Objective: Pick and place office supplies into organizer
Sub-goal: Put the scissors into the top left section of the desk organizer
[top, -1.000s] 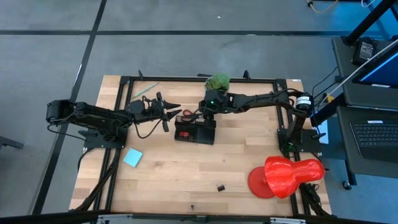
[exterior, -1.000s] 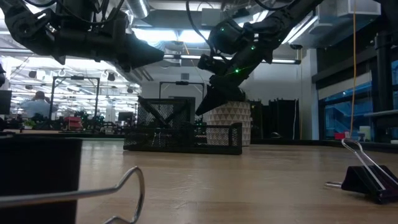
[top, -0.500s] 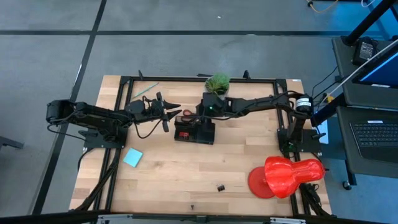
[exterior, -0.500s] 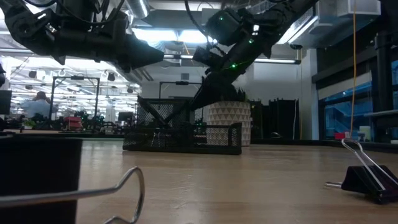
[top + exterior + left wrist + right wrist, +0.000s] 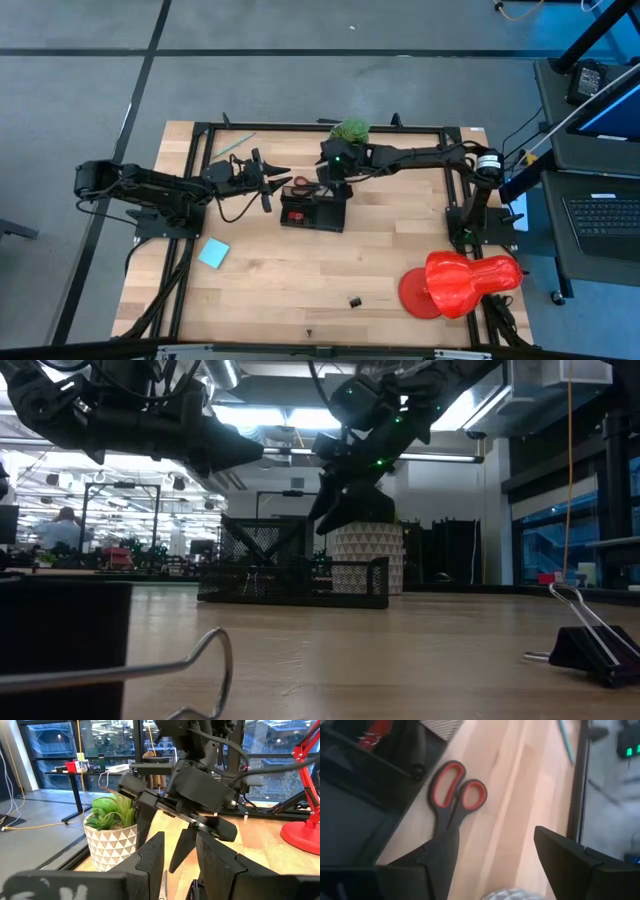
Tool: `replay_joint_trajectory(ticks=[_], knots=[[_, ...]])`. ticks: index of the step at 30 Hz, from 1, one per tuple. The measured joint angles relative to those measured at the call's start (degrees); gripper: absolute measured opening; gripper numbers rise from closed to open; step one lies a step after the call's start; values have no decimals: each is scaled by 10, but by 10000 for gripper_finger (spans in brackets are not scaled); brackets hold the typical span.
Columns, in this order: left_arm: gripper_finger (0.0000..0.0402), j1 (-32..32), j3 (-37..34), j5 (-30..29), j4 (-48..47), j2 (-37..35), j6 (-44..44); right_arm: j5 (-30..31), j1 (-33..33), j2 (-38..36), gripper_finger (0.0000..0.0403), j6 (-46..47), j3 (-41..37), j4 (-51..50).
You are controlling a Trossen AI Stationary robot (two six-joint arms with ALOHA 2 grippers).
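Scissors [image 5: 451, 805] flat beside organizer [image 5: 365, 795] — handles seemingly toward pencil [image 5: 565, 742]; right gripper [image 5: 495, 865] spread, empty.

A light wooden bench [image 5: 280, 270] with a black frame carries everything. Near its middle sits the black mesh organizer [image 5: 313, 211], with red-handled scissors [image 5: 451, 802] lying flat on the wood just beside it. A potted plant [image 5: 350, 132] stands at the far edge, a green pencil [image 5: 237, 143] at the far left. A light blue notepad [image 5: 213, 253] lies left of centre, a black clip [image 5: 355, 301] near the front, and a large red object [image 5: 458, 282] at the front right.
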Motion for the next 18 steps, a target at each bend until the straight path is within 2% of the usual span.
replay_joint_trajectory(ticks=[3, 10, 18], knots=[[109, 0, 0, 0, 0, 0, 1, -4, -1, 0, 259, -40, 0, -1], [107, 0, 0, 0, 0, 0, 2, -14, 2, 5, 259, -69, 0, 13], [107, 0, 0, -2, 0, 0, 6, -13, 2, 45, 259, -112, 0, 24]])
